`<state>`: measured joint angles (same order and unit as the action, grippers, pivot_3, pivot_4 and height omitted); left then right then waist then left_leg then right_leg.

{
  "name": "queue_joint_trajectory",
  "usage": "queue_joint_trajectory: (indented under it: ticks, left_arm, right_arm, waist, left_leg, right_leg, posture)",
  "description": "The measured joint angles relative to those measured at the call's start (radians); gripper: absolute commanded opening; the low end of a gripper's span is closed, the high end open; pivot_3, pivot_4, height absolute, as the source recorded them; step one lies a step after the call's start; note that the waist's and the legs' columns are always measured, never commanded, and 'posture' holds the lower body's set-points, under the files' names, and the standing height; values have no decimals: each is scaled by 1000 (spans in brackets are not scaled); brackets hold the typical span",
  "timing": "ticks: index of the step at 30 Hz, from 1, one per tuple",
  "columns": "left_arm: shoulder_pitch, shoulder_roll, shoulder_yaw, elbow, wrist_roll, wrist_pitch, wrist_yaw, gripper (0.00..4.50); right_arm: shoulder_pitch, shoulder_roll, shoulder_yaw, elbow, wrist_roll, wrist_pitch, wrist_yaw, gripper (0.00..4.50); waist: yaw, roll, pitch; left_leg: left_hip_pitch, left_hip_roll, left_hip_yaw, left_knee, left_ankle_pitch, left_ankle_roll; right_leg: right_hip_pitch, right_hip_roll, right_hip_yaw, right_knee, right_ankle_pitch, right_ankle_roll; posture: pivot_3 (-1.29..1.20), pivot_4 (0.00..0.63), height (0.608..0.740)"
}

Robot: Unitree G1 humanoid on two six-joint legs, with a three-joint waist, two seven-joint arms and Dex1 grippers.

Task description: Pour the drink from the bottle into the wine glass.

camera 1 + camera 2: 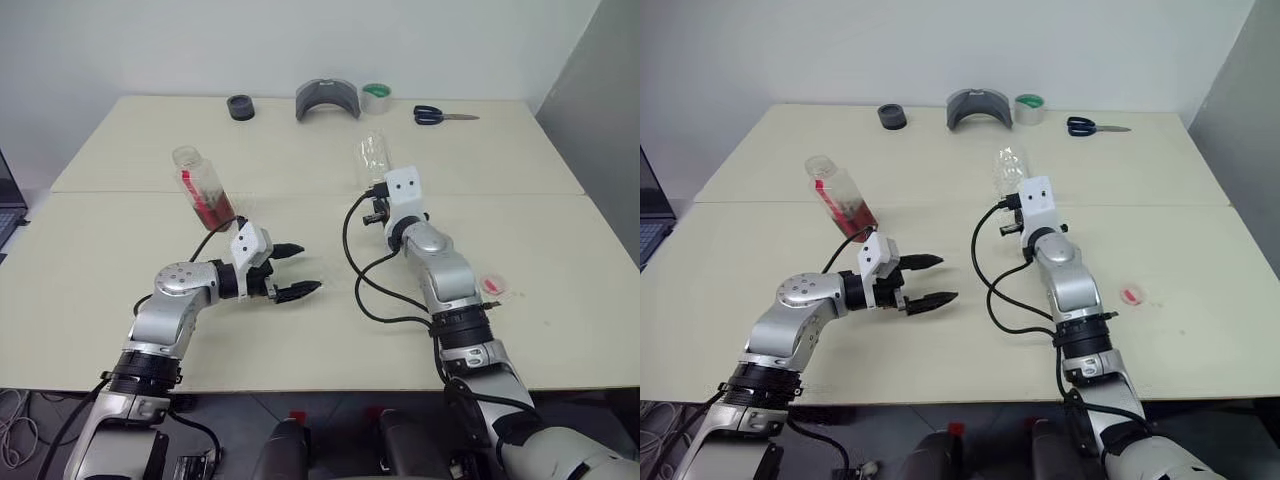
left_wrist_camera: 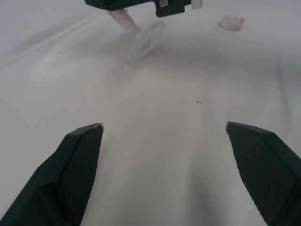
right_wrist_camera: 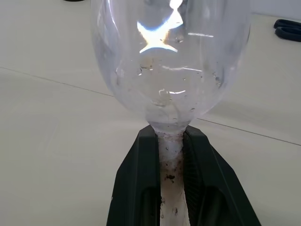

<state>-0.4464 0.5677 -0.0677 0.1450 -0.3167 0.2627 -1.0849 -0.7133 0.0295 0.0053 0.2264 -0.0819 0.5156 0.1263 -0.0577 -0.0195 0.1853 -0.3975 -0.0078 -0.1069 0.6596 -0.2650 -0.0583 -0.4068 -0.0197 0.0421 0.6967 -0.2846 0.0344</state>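
A: While the right gripper [image 3: 171, 155] clamps the wine glass [image 3: 169, 61] by its stem, what surrounds it?
B: Scissors [image 3: 287, 29] lie beyond the bowl.
A: And overhead?
B: Left gripper [image 1: 292, 270] gapes empty; the bottle [image 1: 201, 190] stands upright just behind it, a cap [image 1: 493, 285] lies apart.

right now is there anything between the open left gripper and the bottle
No. In the left eye view just bare table lies between the left gripper and the bottle, apart from the gripper's own cable.
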Motion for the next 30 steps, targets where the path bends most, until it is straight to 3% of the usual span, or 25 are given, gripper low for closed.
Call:
queue_joint_trajectory:
  ticks: [9,13,19,30]
  left_arm:
    - [1,-6,-1,-17,-13,36,-7,4500]
    - [1,-8,-1,-23,-19,38,-7,4500]
    - [17,-3,19,-40,-20,44,20,4500]
    - [111,40,186,-143,-36,90,173,4500]
  right_arm:
    - [315,-5,81,-381,7,70,1,283]
    - [342,-8,100,-419,9,87,2,249]
    - [293,-9,101,-271,33,-94,28,242]
    - [113,38,157,94,105,-402,202,242]
  waist:
    - [1,0,-2]
    - [-4,0,-2]
    - [-12,0,-2]
    - [-24,0,-1]
  left_leg:
    - [1,0,0,0,0,0]
    - [4,2,1,-1,0,0]
    - [5,2,1,-2,0,0]
    - [4,2,0,-4,0,0]
  right_leg:
    - [2,0,0,0,0,0]
    - [2,2,1,0,-1,0]
    - [2,2,2,1,-1,0]
    - [1,1,1,0,-1,-1]
  posture:
    - [0,150,740]
    - [0,150,740]
    - [0,150,740]
    - [0,150,740]
